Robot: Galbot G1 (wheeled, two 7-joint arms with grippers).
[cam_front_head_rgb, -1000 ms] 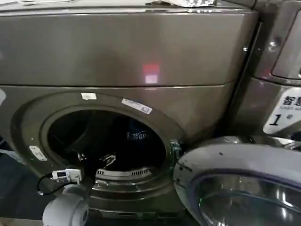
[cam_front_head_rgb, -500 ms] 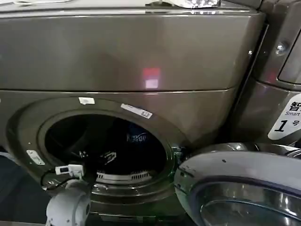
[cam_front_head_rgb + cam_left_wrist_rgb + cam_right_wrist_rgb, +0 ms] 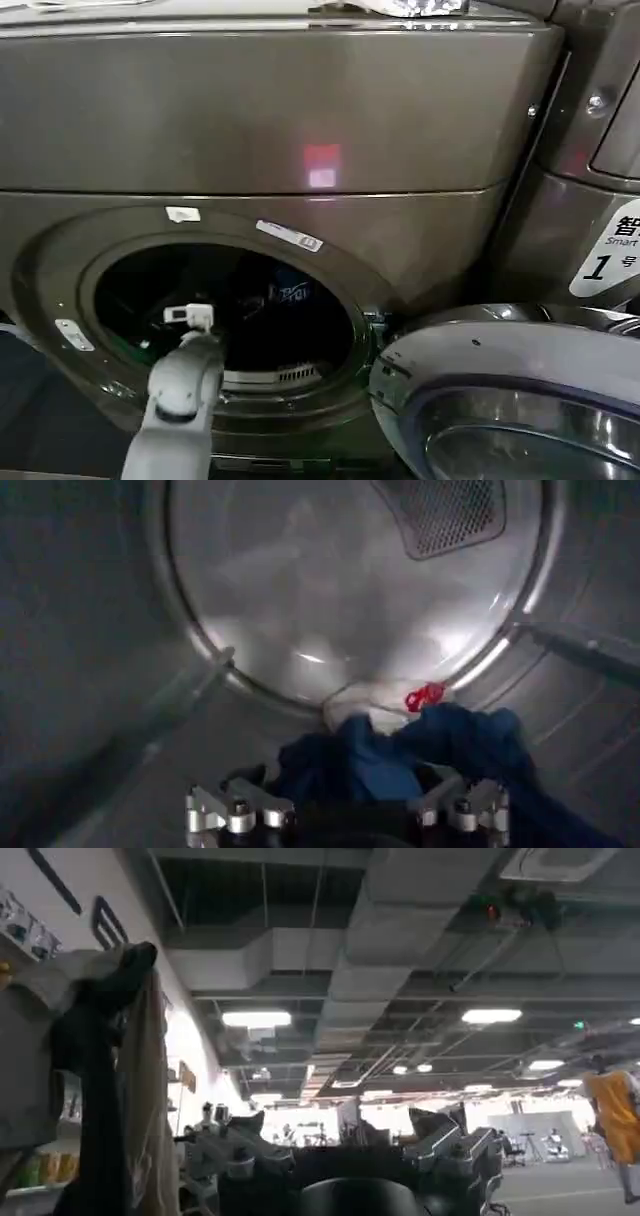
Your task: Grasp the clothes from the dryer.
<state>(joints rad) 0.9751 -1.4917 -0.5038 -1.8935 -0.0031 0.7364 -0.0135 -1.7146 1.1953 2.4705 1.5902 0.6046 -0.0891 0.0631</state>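
The dryer is the bronze-grey front loader with its round porthole open. Dark blue clothes with white lettering lie inside the steel drum. My left arm reaches through the porthole. In the left wrist view my left gripper stands open, and the blue clothes, with a white patch and a red mark, lie between and just past its fingers. My right gripper is open, holds nothing and points up at a ceiling, away from the dryer.
The dryer's round door hangs open at the lower right, close beside the porthole. Another bronze-grey machine with a white "1" label stands to the right. A perforated vent sits in the drum's back wall.
My left arm has risen and moved right, from below the porthole's rim into the opening. The dryer, the door and the clothes have not moved.
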